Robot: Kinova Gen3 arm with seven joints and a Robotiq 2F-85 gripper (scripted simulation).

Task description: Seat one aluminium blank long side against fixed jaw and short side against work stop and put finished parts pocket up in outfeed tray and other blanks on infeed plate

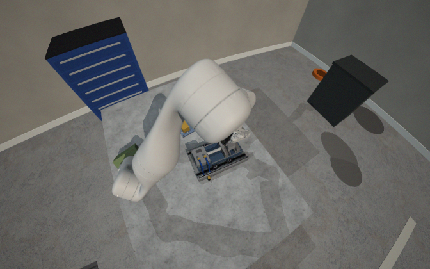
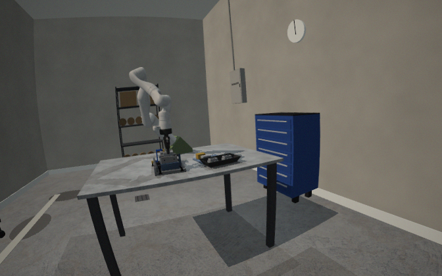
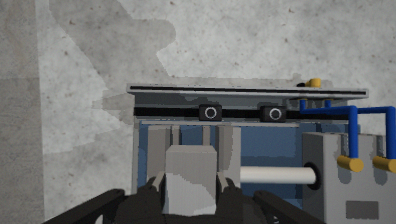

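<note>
My gripper (image 3: 190,182) is shut on a grey aluminium blank (image 3: 190,172) and holds it just over the vise (image 3: 250,150). In the wrist view the blank sits above the blue vise bed, over two low grey bars (image 3: 159,145). The block with blue hoses (image 3: 345,175) and its white rod (image 3: 277,175) lie to the right of the blank. In the top view the gripper (image 1: 224,146) stands at the vise's (image 1: 215,157) far end, mostly hidden by the arm. In the exterior view the gripper (image 2: 166,142) points straight down onto the vise (image 2: 168,163).
A black tray (image 2: 221,159) holding grey parts lies on the table to the vise's right, with a yellow brass blank (image 2: 200,156) beside it. A green wedge (image 1: 125,156) stands behind the arm. A pale crumpled lump (image 1: 240,134) lies by the vise. A blue drawer cabinet (image 2: 286,154) stands off the table.
</note>
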